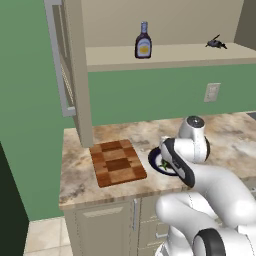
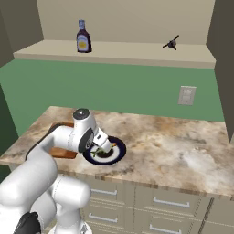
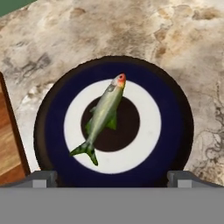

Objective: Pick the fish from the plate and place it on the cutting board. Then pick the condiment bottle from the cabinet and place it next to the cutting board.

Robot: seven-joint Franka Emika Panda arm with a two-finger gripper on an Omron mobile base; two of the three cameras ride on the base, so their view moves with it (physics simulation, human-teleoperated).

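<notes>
The slender green fish [image 3: 104, 116] lies slantwise across the dark centre of the navy-rimmed plate [image 3: 170, 109], its red-tipped head toward the upper right in the hand view. My gripper [image 3: 113, 178] hangs straight above the plate, open, its fingertips [image 3: 43, 177] spread wide with nothing between them. From the right base view the hand [image 2: 105, 147] hovers low over the plate [image 2: 119, 152]. The checkered cutting board [image 1: 118, 162] lies just left of the plate [image 1: 154, 162]. The condiment bottle [image 1: 143, 41] stands upright on the cabinet shelf [image 1: 170, 54].
A small dark spiky object [image 1: 216, 43] sits at the shelf's right end. The cabinet door [image 1: 60, 65] stands open at the left. A wall outlet [image 1: 212, 92] is behind the marble counter [image 1: 235, 140]. My arm covers part of the plate in the left base view.
</notes>
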